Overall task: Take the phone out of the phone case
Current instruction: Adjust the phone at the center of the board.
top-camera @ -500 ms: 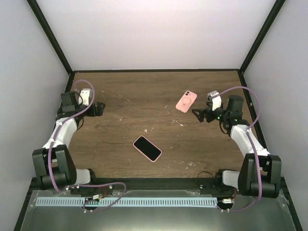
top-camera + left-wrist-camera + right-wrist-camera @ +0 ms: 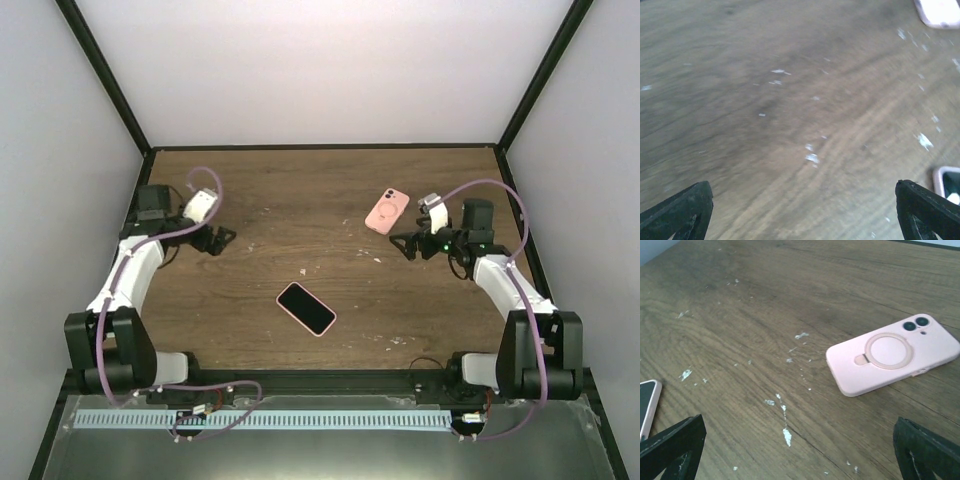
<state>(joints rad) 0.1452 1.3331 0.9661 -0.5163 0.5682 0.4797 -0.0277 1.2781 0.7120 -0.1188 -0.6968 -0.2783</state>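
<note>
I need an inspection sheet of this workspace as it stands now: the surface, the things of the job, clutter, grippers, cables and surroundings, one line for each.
Surface: brown wooden table, worn and scuffed.
Job's things: pink phone case with a ring on its back lies back up at the far right; whether a phone is inside cannot be told. Black-screened phone with a pink rim lies screen up near the middle, apart from the case.
Clutter: small white flecks on the wood; nothing else seen.
Grippers: left gripper open, empty, over bare wood; right gripper open, empty, close to the case, not touching.
Cables: purple cables loop along both arms.
Surroundings: white walls, black frame posts.
</note>
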